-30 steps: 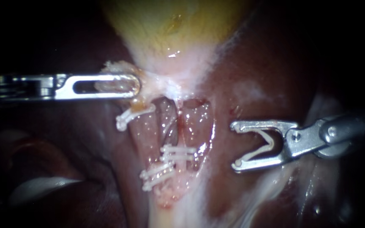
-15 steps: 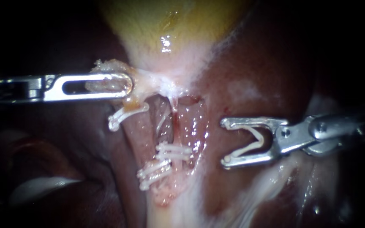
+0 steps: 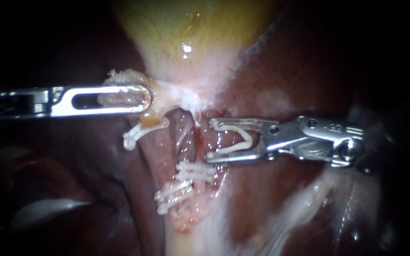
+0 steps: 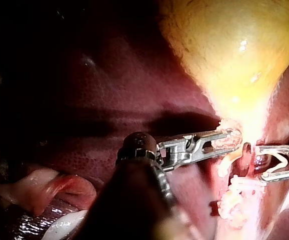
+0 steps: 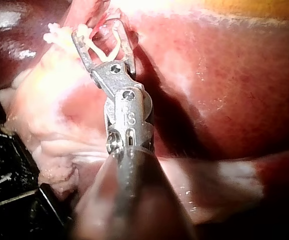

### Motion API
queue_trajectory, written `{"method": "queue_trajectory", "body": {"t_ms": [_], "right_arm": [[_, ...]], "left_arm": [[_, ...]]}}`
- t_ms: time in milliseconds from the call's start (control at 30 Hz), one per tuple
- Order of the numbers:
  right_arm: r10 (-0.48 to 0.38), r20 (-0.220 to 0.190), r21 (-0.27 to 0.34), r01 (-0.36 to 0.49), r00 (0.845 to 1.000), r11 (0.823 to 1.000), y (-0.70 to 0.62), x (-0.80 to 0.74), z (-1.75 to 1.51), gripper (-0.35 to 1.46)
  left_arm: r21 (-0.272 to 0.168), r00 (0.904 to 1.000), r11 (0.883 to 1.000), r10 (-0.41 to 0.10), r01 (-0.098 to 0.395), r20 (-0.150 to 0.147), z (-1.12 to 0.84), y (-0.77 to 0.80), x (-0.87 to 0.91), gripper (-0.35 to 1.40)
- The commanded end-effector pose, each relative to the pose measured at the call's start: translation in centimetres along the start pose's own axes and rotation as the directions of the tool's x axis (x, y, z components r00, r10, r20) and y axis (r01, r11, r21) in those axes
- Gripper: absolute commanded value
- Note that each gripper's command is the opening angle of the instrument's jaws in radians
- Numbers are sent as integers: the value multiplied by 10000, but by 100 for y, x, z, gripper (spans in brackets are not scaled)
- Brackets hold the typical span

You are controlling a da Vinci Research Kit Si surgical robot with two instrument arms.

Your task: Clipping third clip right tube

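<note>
Two pink tubes run down from the yellow gallbladder (image 3: 186,23). The right tube (image 3: 224,130) lies just left of the jaws of my right instrument (image 3: 210,139), which stand apart and hold an open white clip (image 3: 240,142). In the right wrist view the same jaws (image 5: 102,31) carry the clip (image 5: 104,50) close to the tube. My left instrument (image 3: 141,98) is shut on pale tissue at the gallbladder's neck, also seen from its own wrist (image 4: 229,140). Two white clips (image 3: 195,170) cross the right tube lower down.
Dark red liver (image 3: 300,61) surrounds the tubes. One white clip (image 3: 141,132) sits high on the left tube and another pair (image 3: 172,195) lower on it. Pale fatty strands (image 3: 304,199) run below my right instrument. A pink fold (image 4: 49,187) lies beside the left shaft.
My right instrument has moved left from beside the tubes until its jaws and clip are just short of the right tube, and the jaws stand closer together. The left instrument keeps its hold.
</note>
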Motion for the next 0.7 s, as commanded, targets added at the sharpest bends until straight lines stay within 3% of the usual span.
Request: {"method": "queue_trajectory", "body": {"t_ms": [33,200,400,700], "right_arm": [[88,6,46,-88,10000,10000,1,-2,3,49],[409,-90,211,-407,9991,9989,7,-5,21,49],[1076,-755,869,-1010,9913,9911,10,0,30,48],[1343,-1299,1466,-1149,9824,9825,7,5,32,47]], "left_arm": [[15,10000,10000,1,-1,-19,0,0,0,-35],[16,10000,10000,1,-1,-20,0,0,0,-35],[15,10000,10000,1,-1,-19,0,0,0,-35],[16,10000,10000,4,-4,-19,1,0,0,-35]]}}
